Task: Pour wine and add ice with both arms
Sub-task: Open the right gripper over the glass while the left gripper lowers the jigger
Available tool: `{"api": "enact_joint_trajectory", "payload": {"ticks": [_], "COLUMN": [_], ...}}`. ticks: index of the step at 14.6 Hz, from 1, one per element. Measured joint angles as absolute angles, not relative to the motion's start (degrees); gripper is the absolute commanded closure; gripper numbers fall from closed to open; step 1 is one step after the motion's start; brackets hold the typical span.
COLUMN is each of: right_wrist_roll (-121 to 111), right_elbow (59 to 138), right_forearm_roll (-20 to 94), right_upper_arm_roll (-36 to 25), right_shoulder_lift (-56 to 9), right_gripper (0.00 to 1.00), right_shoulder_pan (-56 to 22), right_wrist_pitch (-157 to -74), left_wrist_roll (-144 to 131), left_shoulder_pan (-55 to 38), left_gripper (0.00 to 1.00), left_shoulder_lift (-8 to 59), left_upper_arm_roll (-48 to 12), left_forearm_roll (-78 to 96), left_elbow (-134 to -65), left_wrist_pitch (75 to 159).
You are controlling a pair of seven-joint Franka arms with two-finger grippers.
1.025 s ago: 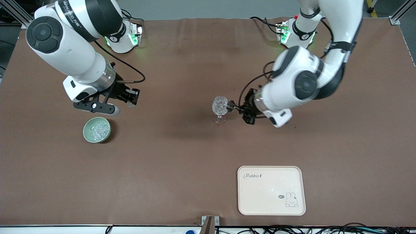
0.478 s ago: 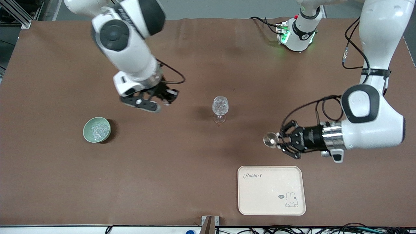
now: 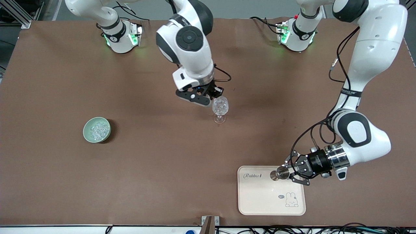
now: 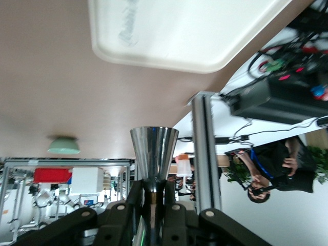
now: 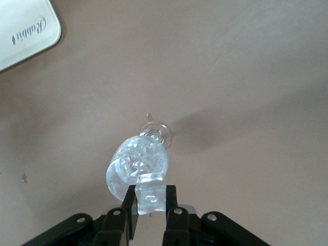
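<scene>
I have the right gripper (image 3: 217,94) hanging just over the rim of the clear cut-crystal stemmed glass (image 3: 220,109), which stands upright on the brown worktop (image 3: 162,169) about midway between the two arms' ends. In the right wrist view its fingers (image 5: 171,204) are clamped narrow on a small clear chunk of ice (image 5: 150,195), directly above the glass's mouth — the bowl already glints with clear chunks inside.

The rest of the ice (image 3: 97,129) lies piled in a small pale green ceramic bowl (image 3: 97,129), set toward the right arm's end of the worktop, well apart from the glass and a little nearer the front camera.

My left gripper (image 3: 287,171) is over the cream rectangular plastic tray with a rabbit print (image 3: 271,190), which lies near the front edge of the worktop toward the left arm's end. Its fingers (image 4: 137,192) are closed on the narrow waist of a shiny steel double-cone measuring cup (image 3: 279,173) — held roughly upright, one mouth facing up and the other down, above the tray's corner by the printed word. I cannot tell whether the cup holds anything.
</scene>
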State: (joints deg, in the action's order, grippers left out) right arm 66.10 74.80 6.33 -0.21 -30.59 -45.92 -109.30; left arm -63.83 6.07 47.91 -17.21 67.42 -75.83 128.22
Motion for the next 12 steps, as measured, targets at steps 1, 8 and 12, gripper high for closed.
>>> {"api": "enact_joint_trajectory", "payload": {"ticks": [1,8,12], "right_wrist_roll": [66.2,66.2,66.2], "right_elbow": [74.7,74.5,74.4], "right_forearm_roll": [6.3,6.3,6.3], "right_upper_arm_roll": [-0.2,-0.3,-0.3], "right_shoulder_lift": [-31.3,-33.4,-34.8], "right_gripper": [0.97,0.94,0.71], "right_shoulder_pan": [-46.4,-47.9,-48.3], "right_wrist_pitch": [-110.0,-112.1,-114.4], "left_wrist_roll": [-61.5,-56.2,-52.8], "left_shoulder_pan": [6.2,7.2,7.2], "left_gripper": [0.99,0.99,0.93], "left_shoulder_lift": [50.1,61.5,64.3], "left_upper_arm_roll": [-16.9,-16.4,-16.5], "left_forearm_roll": [67.8,68.6,74.5], "left_elbow": [-74.4,-68.4,-67.8], "left_wrist_pitch": [128.6,133.9,134.2]}}
